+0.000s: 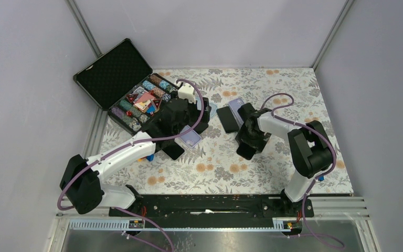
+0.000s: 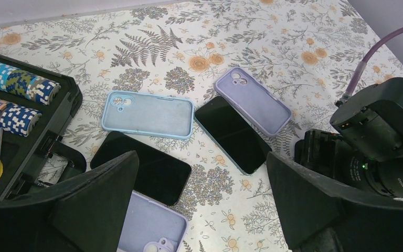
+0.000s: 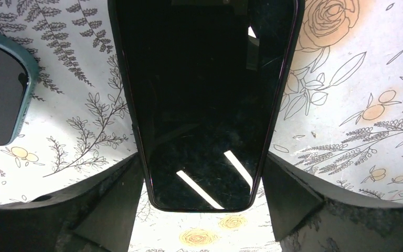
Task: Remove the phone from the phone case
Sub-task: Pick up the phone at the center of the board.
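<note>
My right gripper (image 3: 202,194) straddles a bare black phone (image 3: 204,94) that lies screen-up on the floral counter (image 3: 346,105). The fingers sit right against the phone's long edges, and I cannot tell whether they are pinching it. My left gripper (image 2: 200,168) hangs spread wide, holding nothing. Below it are an empty light blue phone case (image 2: 148,114) and an empty lilac phone case (image 2: 252,100), with a dark phone (image 2: 232,135) lying between them.
</note>
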Robot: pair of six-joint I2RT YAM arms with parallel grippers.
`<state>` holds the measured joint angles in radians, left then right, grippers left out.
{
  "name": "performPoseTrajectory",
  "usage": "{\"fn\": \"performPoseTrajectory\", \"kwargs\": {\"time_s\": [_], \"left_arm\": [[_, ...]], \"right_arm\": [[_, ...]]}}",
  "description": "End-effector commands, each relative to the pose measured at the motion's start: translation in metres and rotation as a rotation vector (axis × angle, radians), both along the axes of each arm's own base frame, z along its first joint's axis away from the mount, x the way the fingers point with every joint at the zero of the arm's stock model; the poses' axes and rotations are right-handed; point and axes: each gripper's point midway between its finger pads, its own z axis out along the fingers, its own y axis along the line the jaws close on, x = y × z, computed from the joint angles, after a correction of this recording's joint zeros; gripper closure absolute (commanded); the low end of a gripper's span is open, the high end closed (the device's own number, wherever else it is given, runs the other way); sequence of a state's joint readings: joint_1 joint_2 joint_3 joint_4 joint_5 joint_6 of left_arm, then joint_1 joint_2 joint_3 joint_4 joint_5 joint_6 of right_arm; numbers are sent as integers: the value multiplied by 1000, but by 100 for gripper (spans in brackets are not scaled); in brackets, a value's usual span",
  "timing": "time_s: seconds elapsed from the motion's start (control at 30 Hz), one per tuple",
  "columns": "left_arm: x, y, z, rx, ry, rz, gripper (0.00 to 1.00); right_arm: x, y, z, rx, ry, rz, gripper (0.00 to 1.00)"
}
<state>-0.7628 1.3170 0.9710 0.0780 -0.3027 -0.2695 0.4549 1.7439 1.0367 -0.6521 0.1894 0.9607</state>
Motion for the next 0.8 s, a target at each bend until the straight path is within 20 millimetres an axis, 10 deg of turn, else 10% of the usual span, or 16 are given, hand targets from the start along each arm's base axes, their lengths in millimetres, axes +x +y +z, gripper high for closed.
{"fn": "performPoseTrajectory", "kwargs": {"time_s": [0.0,0.23,0.77], "left_arm": [[4,5,23,-44,-64,26,1],[4,-9,23,-67,-37,-18,1],[-10,-53,13,-240,213,-205,1]], "right_arm": [[3,-7,-25,-3,-8,-13,24],[1,0,-20,91,-124,1,54],[29,78,102,572,-648,425,60]]}}
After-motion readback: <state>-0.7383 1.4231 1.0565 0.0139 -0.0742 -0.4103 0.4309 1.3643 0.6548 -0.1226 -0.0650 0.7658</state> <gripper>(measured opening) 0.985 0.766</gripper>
